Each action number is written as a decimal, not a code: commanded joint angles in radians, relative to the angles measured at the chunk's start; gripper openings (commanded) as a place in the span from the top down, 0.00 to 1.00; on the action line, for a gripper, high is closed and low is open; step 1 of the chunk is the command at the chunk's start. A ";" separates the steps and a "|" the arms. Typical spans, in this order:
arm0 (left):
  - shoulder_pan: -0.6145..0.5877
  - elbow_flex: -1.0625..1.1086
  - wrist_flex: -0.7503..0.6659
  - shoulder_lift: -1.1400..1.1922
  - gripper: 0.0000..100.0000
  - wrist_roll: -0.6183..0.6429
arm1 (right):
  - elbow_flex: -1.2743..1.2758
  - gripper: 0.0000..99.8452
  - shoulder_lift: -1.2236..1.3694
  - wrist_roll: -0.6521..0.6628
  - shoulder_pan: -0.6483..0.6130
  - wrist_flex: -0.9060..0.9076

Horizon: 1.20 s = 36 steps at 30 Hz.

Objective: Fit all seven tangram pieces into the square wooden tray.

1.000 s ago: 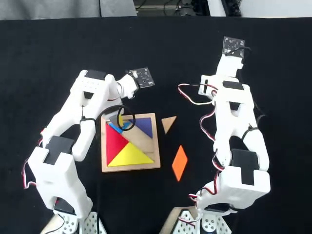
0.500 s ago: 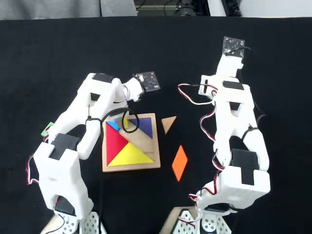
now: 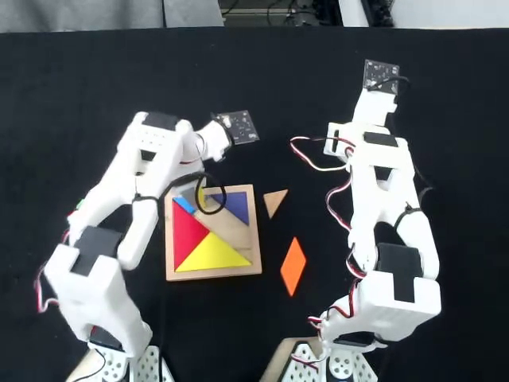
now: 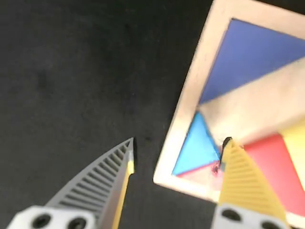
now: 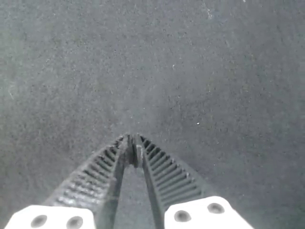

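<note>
On the black cloth (image 3: 79, 87) I see the square wooden tray (image 3: 215, 274), with the tan triangle (image 3: 275, 200) and orange parallelogram (image 3: 293, 265) lying just beside it. My left gripper (image 4: 177, 143) is spread, straddling the tray's rim at the light-blue triangle (image 4: 198, 150). My right gripper (image 5: 132, 143) is pressed together over cloth.

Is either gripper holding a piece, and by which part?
Nothing is held. The left gripper is open, straddling the tray rim beside the light blue triangle; the right gripper is shut on nothing.
</note>
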 commanded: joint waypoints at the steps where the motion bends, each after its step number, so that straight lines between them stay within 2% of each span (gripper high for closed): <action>1: -0.010 -0.044 0.074 -0.195 0.71 0.002 | -0.058 0.99 -0.005 -0.002 0.006 -0.017; 5: -0.085 -0.035 0.127 -0.394 0.71 0.003 | -0.058 0.99 -0.005 -0.002 0.006 -0.017; 10: -0.306 0.039 0.130 -0.565 0.71 0.063 | -0.056 0.99 -0.005 -0.002 0.006 -0.017; 15: -0.509 0.232 0.132 -0.634 0.71 0.069 | -0.053 0.99 -0.005 -0.002 0.006 -0.017; 20: -0.684 0.400 0.107 -0.694 0.71 0.265 | -0.051 0.99 -0.005 -0.002 -0.008 -0.017; 23: -0.766 0.438 -0.005 -0.710 0.71 0.367 | -0.050 0.99 -0.004 0.000 -0.023 -0.015; 28: -0.774 0.493 -0.140 -0.666 0.71 0.341 | -0.065 0.99 0.035 0.008 -0.023 -0.017; 31: -0.742 0.455 -0.123 -0.571 0.71 0.322 | -0.094 0.99 0.068 0.034 -0.025 -0.011; 36: -0.687 0.289 0.009 -0.348 0.65 0.100 | -0.111 0.99 0.101 0.038 -0.025 -0.011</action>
